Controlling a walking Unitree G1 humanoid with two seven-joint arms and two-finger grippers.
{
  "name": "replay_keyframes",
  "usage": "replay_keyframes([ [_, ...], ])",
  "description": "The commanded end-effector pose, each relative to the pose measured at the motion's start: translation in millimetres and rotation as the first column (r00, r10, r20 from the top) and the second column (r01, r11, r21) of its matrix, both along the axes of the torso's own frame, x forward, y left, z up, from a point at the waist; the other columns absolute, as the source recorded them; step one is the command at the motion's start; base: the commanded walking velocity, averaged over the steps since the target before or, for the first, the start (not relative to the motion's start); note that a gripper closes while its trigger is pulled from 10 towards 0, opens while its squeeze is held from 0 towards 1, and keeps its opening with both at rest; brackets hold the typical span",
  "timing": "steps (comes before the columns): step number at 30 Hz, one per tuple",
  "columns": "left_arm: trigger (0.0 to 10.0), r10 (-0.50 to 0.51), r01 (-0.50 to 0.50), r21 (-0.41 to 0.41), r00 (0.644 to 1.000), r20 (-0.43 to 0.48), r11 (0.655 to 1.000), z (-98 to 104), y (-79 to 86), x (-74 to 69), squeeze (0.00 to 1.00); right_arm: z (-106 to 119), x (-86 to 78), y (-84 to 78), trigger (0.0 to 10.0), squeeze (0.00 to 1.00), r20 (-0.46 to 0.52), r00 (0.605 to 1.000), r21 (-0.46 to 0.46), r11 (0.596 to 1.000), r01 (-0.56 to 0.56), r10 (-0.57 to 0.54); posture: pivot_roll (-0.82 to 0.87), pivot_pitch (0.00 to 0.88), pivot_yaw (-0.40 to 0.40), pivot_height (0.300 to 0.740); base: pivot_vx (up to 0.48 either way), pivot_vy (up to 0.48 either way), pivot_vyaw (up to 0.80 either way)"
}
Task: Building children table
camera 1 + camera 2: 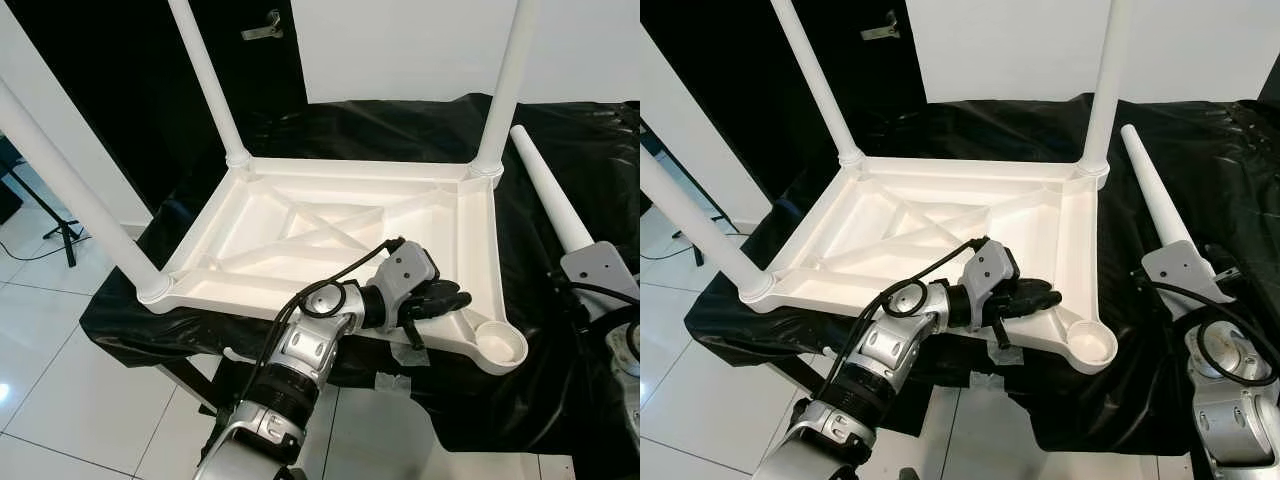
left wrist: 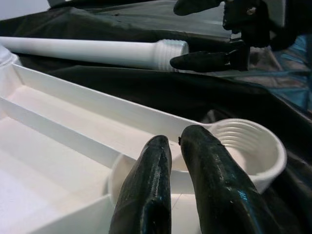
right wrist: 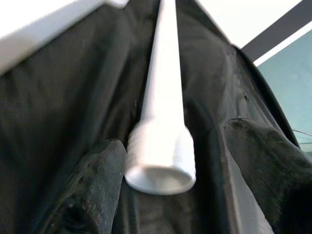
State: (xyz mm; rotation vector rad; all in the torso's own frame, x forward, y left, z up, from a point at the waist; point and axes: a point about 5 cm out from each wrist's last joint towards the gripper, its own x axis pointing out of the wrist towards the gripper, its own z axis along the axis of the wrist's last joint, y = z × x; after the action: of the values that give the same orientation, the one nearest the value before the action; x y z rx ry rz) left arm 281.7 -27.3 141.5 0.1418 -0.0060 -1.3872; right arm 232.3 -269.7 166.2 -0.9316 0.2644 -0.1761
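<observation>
Upside-down white plastic tabletop (image 1: 330, 235), resting on a surface draped in black cloth (image 1: 590, 180), ribbed underside facing up with diagonal braces crossing its middle. Three white legs already standing in three corners – one at the far left corner (image 1: 208, 85), one at the far right corner (image 1: 505, 85), one at the near left corner (image 1: 70, 190). Near right corner bare, showing an open round socket (image 1: 498, 347) with threaded grooves inside.

Fourth white leg (image 1: 1152, 190) lying loose on the black cloth to the right of the tabletop, apart from it, thick threaded end toward the robot.

Left gripper (image 1: 440, 300) reaching across the near edge of the tabletop, resting over the rim just beside the open socket. In the left wrist view, two black fingers (image 2: 156, 190) drawn narrow, nearly touching, holding nothing, with the socket (image 2: 243, 141) just ahead of their tips.

Right gripper (image 3: 170, 165) low at the right, at the thick end of the loose leg. In the right wrist view, two black fingers (image 3: 97, 180) spread wide on either side of the leg's threaded end (image 3: 163, 156) – the end lies between them, whether either finger touches it cannot be told.

White tiled floor (image 1: 60, 330) below and to the left of the cloth-covered surface.
</observation>
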Motion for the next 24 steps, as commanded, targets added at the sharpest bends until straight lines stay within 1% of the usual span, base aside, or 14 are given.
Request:
replay_keyframes([
  [1,10.0,0.052,-0.052,-0.004,0.999,-0.005,0.999,-1,-4.7,-0.9,0.00,-5,-1.3,-0.6,10.0,0.00,-0.042,0.999,-0.005,1.000,-0.003,0.003,-0.03,0.000,0.086,0.740,0.000,0.000,0.00],
  [3,10.0,0.050,-0.050,0.000,0.999,-0.008,0.999,-2,-4.7,-2.0,0.00,-5,-2.5,-4.7,10.0,0.00,-0.081,0.997,-0.024,1.000,-0.006,0.004,-0.03,0.000,0.085,0.740,0.000,0.000,0.00],
  [7,10.0,0.050,-0.050,0.001,0.999,-0.009,0.999,-2,-4.5,-1.9,0.00,-1,-2.0,-8.0,10.0,0.00,-0.085,0.996,-0.040,0.999,-0.002,-0.001,-0.03,0.000,0.084,0.740,0.000,0.000,0.00],
  [9,10.0,0.051,-0.051,0.006,0.999,-0.009,0.999,-2,-4.7,-1.6,0.00,-1,-1.1,-11.6,10.0,0.00,-0.115,0.993,-0.061,0.998,-0.010,0.003,-0.03,0.000,0.083,0.740,0.000,0.000,0.00],
  [14,10.0,0.053,-0.053,0.011,0.999,-0.007,0.999,-3,-4.5,-1.2,0.00,-5,0.0,-13.2,10.0,0.00,-0.151,0.988,-0.077,0.997,-0.020,0.009,-0.03,0.000,0.083,0.740,0.000,0.000,0.00],
  [16,10.0,0.056,-0.056,0.012,0.998,-0.006,0.998,-3,-4.7,-1.4,0.00,-11,3.3,-19.6,10.0,0.00,-0.173,0.985,-0.115,0.993,-0.015,-0.005,-0.02,0.000,0.081,0.740,0.000,0.000,0.00],
  [17,10.0,0.056,-0.056,0.012,0.998,-0.006,0.998,-3,-4.7,-1.4,0.00,-11,3.3,-19.6,10.0,0.00,-0.173,0.985,-0.115,0.993,-0.015,-0.005,-0.02,0.000,0.081,0.740,0.000,0.000,0.00],
  [19,10.0,0.057,-0.057,0.014,0.998,-0.005,0.998,-3,-4.8,-1.9,0.00,-14,7.6,-24.7,10.0,0.00,-0.186,0.982,-0.143,0.990,-0.011,-0.016,-0.02,0.000,0.079,0.740,0.000,0.000,0.00],
  [24,10.0,0.062,-0.061,0.018,0.998,-0.003,0.998,-4,-3.8,-2.3,0.00,-20,20.5,-27.3,10.0,0.00,-0.182,0.983,-0.169,0.985,-0.020,-0.011,-0.01,0.000,0.077,0.740,0.000,0.000,0.00],
])
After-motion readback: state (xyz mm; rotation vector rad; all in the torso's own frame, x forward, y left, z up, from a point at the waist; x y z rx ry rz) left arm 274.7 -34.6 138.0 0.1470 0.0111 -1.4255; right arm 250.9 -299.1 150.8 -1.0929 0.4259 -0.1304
